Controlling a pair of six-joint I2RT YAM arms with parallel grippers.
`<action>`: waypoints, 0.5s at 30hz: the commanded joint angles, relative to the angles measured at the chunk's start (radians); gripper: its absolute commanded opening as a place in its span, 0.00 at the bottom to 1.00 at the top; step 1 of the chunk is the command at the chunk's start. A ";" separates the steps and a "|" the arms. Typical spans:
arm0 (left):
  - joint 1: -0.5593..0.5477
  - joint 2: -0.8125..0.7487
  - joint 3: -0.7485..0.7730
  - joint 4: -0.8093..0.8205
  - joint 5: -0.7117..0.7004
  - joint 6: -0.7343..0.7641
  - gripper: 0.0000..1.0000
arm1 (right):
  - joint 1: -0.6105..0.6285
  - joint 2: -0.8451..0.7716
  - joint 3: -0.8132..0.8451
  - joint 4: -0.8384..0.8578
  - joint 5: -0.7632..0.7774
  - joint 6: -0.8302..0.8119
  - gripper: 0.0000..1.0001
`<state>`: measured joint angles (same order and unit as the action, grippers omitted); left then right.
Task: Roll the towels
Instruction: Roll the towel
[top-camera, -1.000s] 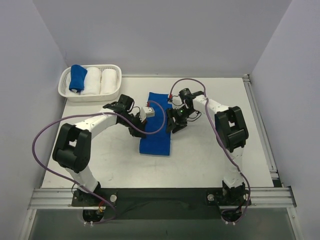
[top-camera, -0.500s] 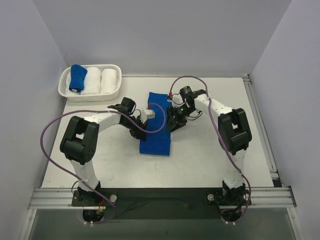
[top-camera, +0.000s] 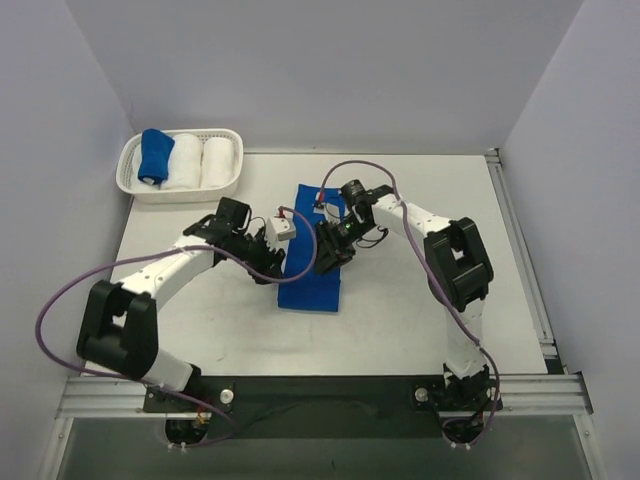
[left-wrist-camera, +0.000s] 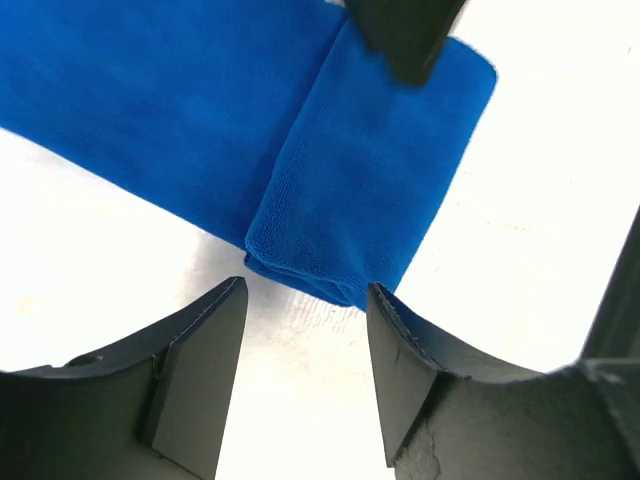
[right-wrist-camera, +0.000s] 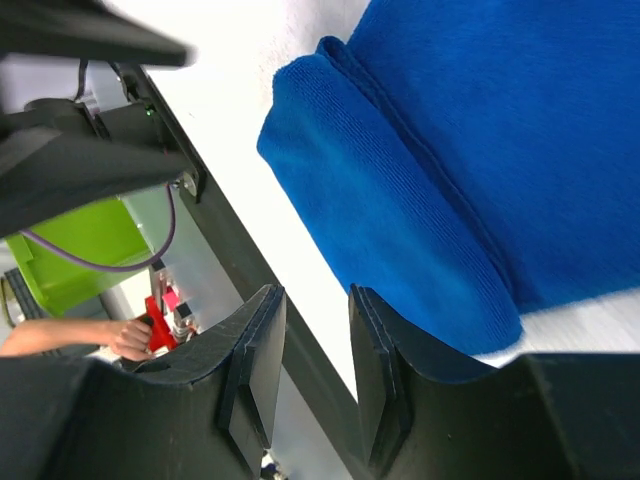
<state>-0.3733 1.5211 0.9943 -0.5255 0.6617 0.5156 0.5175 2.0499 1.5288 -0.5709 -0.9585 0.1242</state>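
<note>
A royal-blue towel (top-camera: 312, 292) lies as a long strip in the middle of the table, one end folded over into a thick band (left-wrist-camera: 350, 190). My left gripper (top-camera: 283, 266) is at the strip's left edge. It is open (left-wrist-camera: 306, 290) and empty, and the fold's corner lies just ahead of its fingertips. My right gripper (top-camera: 326, 256) hovers over the strip from the right. Its jaws (right-wrist-camera: 314, 292) stand narrowly open with nothing between them, beside the folded band (right-wrist-camera: 400, 230). A second towel, rolled into a blue bundle (top-camera: 155, 156), sits in the basket.
A white basket (top-camera: 131, 186) at the back left holds the blue bundle and two white towel rolls (top-camera: 183, 160) (top-camera: 218, 160). Purple cables loop from both arms. A metal rail (top-camera: 520, 250) runs along the table's right edge.
My left gripper has opened and let go of the towel, and the arm has swung out to the left. My right gripper has moved left over the towel and its jaws have narrowed.
</note>
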 joint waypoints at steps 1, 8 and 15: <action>-0.035 -0.103 -0.043 0.041 -0.057 0.139 0.62 | 0.058 0.033 0.028 0.005 -0.051 0.035 0.32; -0.327 -0.194 -0.206 0.111 -0.292 0.319 0.63 | 0.092 0.150 0.073 0.005 0.009 0.029 0.33; -0.482 -0.147 -0.307 0.314 -0.497 0.403 0.66 | 0.093 0.211 0.077 0.005 0.032 0.014 0.32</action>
<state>-0.8127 1.3609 0.6987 -0.3851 0.3019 0.8448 0.6155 2.2463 1.5810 -0.5396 -0.9680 0.1535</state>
